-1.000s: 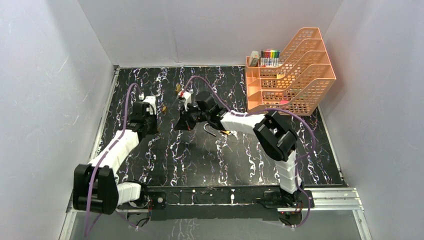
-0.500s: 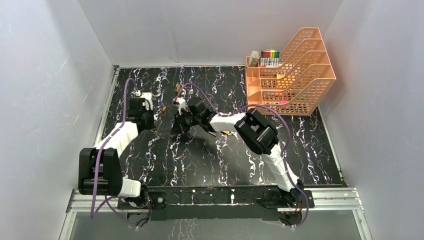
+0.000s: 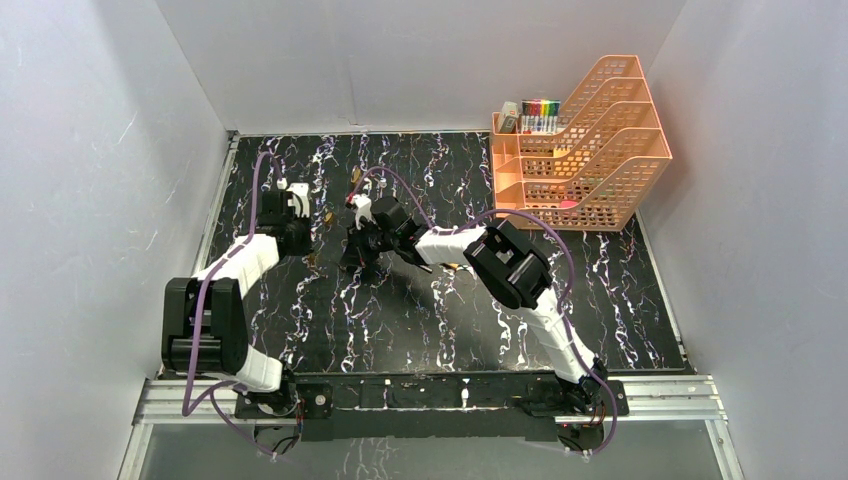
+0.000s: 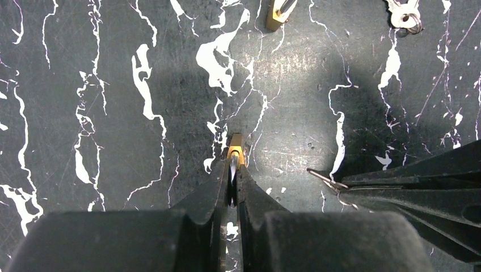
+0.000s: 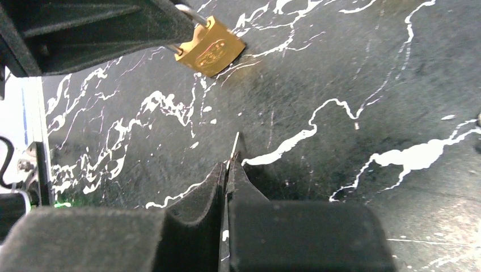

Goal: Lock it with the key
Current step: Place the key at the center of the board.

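My left gripper [image 4: 232, 170] is shut on a small brass padlock [image 4: 235, 148], gripping its shackle so the brass body sticks out past the fingertips. In the top view it [image 3: 303, 243] is at the mat's left centre. My right gripper [image 5: 230, 167] is shut on a thin silver key [image 5: 234, 146], seen edge-on, its tip pointing at the held padlock [image 5: 211, 46]. In the top view the right gripper [image 3: 352, 256] is just right of the left one. The key tip [image 4: 323, 177] stays a short gap from the padlock.
A second brass padlock [image 4: 279, 11] and a bunch of silver keys [image 4: 405, 14] lie on the black marbled mat [image 3: 400, 310] further back. An orange tiered file rack [image 3: 580, 160] with markers stands at the back right. White walls close in the mat.
My right gripper has moved down with the key, closer to the mat. My left arm has swung its elbow inward, and its gripper still holds the padlock in about the same place.
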Controlling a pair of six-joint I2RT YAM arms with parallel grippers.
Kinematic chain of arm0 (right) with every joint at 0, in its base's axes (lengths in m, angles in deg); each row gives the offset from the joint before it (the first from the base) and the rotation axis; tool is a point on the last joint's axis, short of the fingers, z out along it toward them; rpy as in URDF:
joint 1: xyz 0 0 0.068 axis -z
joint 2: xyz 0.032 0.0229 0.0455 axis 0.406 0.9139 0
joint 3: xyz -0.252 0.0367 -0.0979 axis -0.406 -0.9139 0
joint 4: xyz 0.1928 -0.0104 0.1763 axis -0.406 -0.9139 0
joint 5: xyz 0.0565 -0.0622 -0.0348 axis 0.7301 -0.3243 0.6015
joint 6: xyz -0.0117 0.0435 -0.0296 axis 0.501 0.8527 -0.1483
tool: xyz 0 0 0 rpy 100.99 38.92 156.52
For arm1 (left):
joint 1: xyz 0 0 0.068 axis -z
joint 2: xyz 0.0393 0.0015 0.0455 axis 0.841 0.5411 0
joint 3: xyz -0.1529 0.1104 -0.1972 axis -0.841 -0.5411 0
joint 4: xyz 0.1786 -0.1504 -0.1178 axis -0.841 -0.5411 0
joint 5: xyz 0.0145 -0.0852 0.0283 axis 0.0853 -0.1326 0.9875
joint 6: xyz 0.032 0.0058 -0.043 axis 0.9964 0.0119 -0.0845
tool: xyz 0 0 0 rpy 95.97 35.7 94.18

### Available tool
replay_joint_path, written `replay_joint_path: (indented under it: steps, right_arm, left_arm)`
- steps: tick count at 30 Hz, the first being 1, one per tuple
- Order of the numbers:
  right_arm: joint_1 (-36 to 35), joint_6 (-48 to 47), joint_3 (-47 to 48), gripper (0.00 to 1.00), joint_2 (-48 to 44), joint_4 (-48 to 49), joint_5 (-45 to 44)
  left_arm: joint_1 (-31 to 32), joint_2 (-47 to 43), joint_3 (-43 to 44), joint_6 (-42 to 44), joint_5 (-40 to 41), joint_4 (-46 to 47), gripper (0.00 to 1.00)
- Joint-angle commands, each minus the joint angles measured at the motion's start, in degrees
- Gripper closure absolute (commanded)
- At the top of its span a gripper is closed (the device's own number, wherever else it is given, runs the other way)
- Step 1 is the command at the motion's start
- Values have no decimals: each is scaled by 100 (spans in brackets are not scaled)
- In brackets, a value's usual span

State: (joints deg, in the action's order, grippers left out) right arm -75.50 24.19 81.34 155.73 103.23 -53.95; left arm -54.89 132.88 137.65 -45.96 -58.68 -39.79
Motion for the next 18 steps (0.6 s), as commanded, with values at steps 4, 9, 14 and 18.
replay_joint_path:
  steps: [4,9,14,18]
  right_arm:
    - [-12,-165,392,80,66,-22,-418]
    - [-12,-260,517,65,61,-156,-403]
    - [-12,-336,377,57,-143,-71,-309]
    - [-13,-499,-38,47,-670,131,-403]
  left_arm:
    - [-41,100,200,58,-103,-236,96]
    - [-40,122,249,36,-95,-290,87]
    - [-40,31,310,-9,-189,-307,75]
    - [-39,-200,351,-12,-344,-270,63]
